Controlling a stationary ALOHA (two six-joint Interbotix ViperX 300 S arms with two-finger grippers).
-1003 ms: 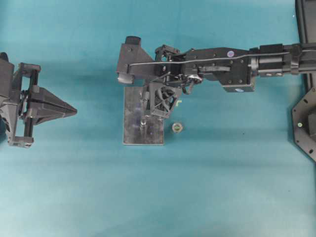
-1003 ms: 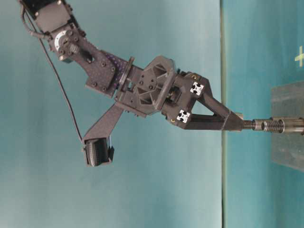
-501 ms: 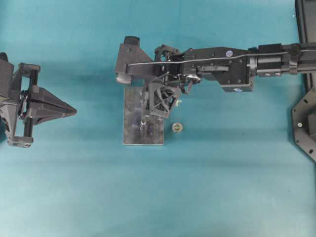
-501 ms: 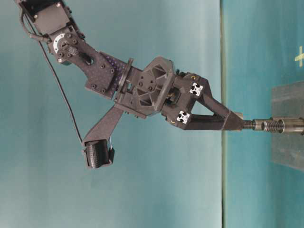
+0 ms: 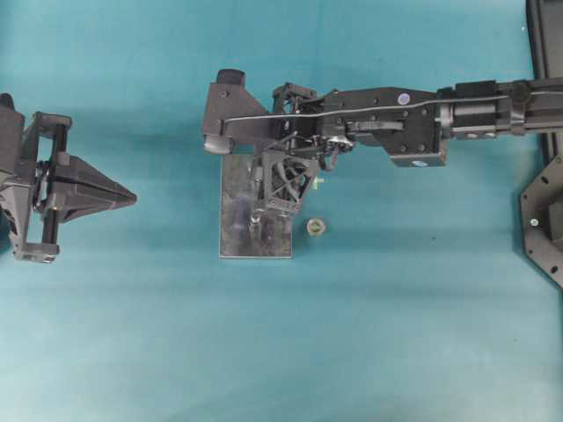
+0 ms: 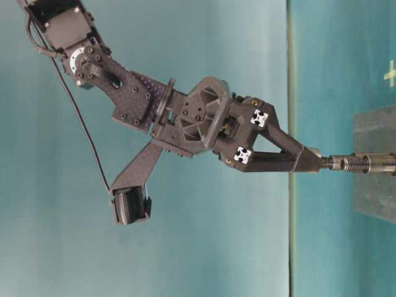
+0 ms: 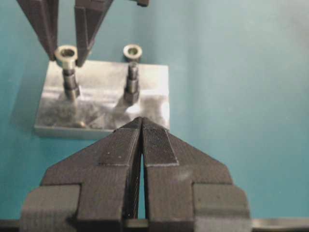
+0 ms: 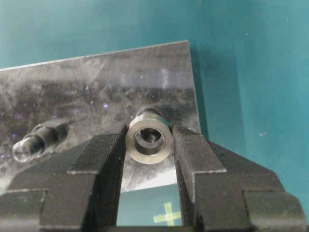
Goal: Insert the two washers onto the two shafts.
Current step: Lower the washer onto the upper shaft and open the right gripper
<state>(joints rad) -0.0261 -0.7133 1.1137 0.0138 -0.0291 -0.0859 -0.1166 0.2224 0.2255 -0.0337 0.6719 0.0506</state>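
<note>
A silver washer (image 8: 148,140) is pinched between the pads of my right gripper (image 8: 149,137), which is shut on it. The washer's hole sits over the end of an upright shaft (image 6: 337,163), whose tip shows through the hole. That shaft stands on a metal plate (image 5: 234,220). In the left wrist view the washer (image 7: 66,52) rests at the top of the shaft (image 7: 71,84) between the right fingers (image 7: 89,21). A second, bare shaft (image 8: 30,147) stands beside it. My left gripper (image 5: 126,199) is shut and holds nothing, well left of the plate.
A small round ring-like piece (image 5: 316,227) lies on the teal cloth just right of the plate. A yellow-green cross mark (image 8: 168,213) is on the cloth near the plate's edge. The right arm (image 5: 413,119) stretches across from the right side.
The right arm's wrist has shifted and tilted slightly, bringing the fingertips a little closer to the plate. The washer stays gripped at the shaft's end. The left gripper has not moved.
</note>
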